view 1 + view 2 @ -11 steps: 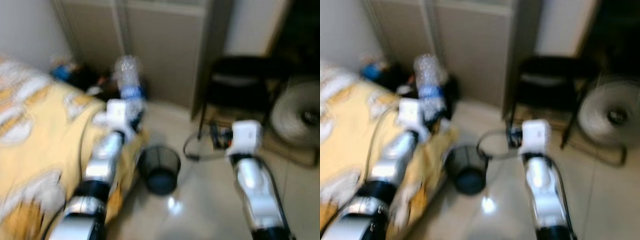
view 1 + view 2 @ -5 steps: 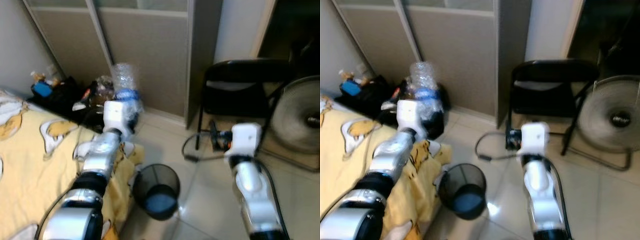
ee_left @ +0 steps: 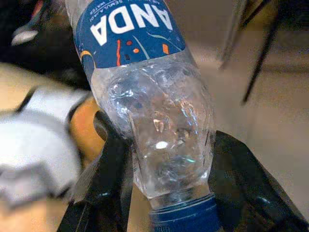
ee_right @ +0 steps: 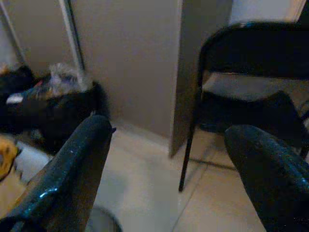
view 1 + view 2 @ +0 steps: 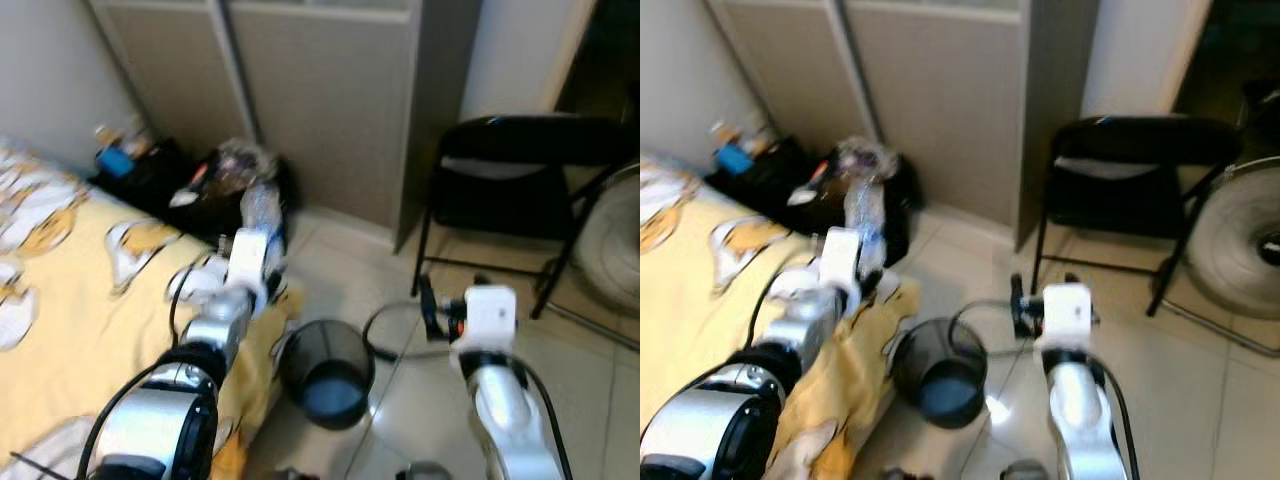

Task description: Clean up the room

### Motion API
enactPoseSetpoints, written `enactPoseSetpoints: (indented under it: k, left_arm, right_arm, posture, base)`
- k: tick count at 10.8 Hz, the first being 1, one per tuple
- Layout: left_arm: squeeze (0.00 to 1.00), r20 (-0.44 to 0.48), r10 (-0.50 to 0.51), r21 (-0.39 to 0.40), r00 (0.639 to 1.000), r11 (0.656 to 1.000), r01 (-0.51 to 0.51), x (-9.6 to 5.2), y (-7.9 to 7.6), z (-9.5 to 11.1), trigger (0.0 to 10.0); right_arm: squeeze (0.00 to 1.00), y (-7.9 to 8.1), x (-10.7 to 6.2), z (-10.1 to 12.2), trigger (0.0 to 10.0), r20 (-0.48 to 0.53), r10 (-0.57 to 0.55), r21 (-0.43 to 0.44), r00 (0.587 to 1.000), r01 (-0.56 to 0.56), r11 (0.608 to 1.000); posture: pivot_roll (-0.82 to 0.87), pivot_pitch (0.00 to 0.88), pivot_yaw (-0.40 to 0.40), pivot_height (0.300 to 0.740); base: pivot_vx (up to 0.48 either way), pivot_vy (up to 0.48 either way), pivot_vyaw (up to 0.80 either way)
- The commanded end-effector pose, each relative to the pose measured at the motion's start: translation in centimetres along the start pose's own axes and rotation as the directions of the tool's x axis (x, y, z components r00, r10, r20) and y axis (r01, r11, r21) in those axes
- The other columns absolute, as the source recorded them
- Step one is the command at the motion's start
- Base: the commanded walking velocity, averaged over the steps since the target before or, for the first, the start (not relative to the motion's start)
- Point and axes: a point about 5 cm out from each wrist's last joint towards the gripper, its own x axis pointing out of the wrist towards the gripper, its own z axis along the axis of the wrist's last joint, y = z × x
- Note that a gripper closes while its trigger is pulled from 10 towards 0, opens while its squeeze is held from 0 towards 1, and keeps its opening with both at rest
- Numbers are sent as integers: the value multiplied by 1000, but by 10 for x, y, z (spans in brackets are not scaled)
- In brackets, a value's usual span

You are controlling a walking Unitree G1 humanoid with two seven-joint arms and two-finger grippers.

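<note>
I see the left gripper [image 3: 164, 159] clamped on a clear plastic bottle [image 3: 154, 106], its fingers [image 3: 108, 159] pressing either side of the crumpled shoulder just above the blue cap [image 3: 186, 220]. In the left wrist view the cap end sits toward the wrist and the body with its blue label runs away from it, so the long axis lies along the fingers. From the head, the bottle [image 5: 260, 210] stands roughly upright, base up, held over the bed's [image 5: 70, 300] corner and above and behind the bin [image 5: 327, 372]. The base end is cut off in the wrist view, and the head views are soft with blur.

My right gripper [image 4: 169, 159] hangs free over the floor with fingers spread wide, holding nothing; its white wrist shows in the head view, and I see its black fingers there.

The black mesh bin stands on pale glossy floor tiles [image 5: 400, 410] beside the yellow bedspread. Behind it are beige wardrobe doors [image 5: 320, 100], a dark heap of bags [image 5: 200, 180], a black folding chair [image 5: 520, 170] and a fan [image 5: 1240, 240], cut off at the edge.
</note>
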Motion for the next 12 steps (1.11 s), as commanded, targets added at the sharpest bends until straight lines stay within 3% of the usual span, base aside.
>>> enactPoseSetpoints:
  k: [1,4,5,6,7,8,10,11,12]
  left_arm:
    - [0,20,5,55,1000,998,-6,1,0,5,10000]
    - [0,-123,-126,89,984,987,137,-1,-23,-22,10000]
    - [0,-147,-157,158,977,971,180,-1,-33,-23,10000]
    - [0,-172,-139,262,975,948,181,-1,-34,-25,10000]
    - [0,-176,-129,286,976,942,177,-1,-32,-26,10000]
    - [0,-199,-99,319,975,934,160,-2,-23,-31,10000]
    - [0,-205,-121,227,971,959,168,-3,-21,-32,10000]
    - [988,-197,-126,226,972,959,171,-2,-21,-29,10000]
    - [1000,-173,-136,238,976,955,175,0,-23,-20,10000]
  right_arm:
    - [0,4,-4,5,10000,-1,6,0,1000,-6,1000]
    - [0,16,-26,4,10000,-26,46,22,999,-45,999]
    - [0,19,-35,2,10000,-42,54,33,998,-53,998]
    - [0,25,-51,1,10000,-74,41,54,996,-37,998]
    - [0,27,-55,2,10000,-79,36,61,996,-31,998]
    - [0,37,-70,1,10000,-97,36,71,995,-29,997]
    - [0,53,-85,8,10000,-72,115,23,991,-114,993]
    - [0,55,-87,11,10000,-72,115,25,991,-113,993]
    - [0,51,-87,15,10000,-74,79,39,994,-76,996]
  posture:
    - [-283,172,181,740]
    - [-323,216,212,740]
    - [-341,247,239,740]
    - [-361,295,275,740]
    - [-361,295,275,740]
    - [-370,331,304,740]
    - [-395,372,339,740]
    - [-405,380,345,740]
    - [-414,380,354,740]
  base:
    - [0,0,0]
    - [0,0,0]
    - [0,0,0]
    - [0,0,0]
    - [0,0,0]
    - [0,0,0]
    - [0,0,0]
    - [0,0,0]
    - [0,0,0]
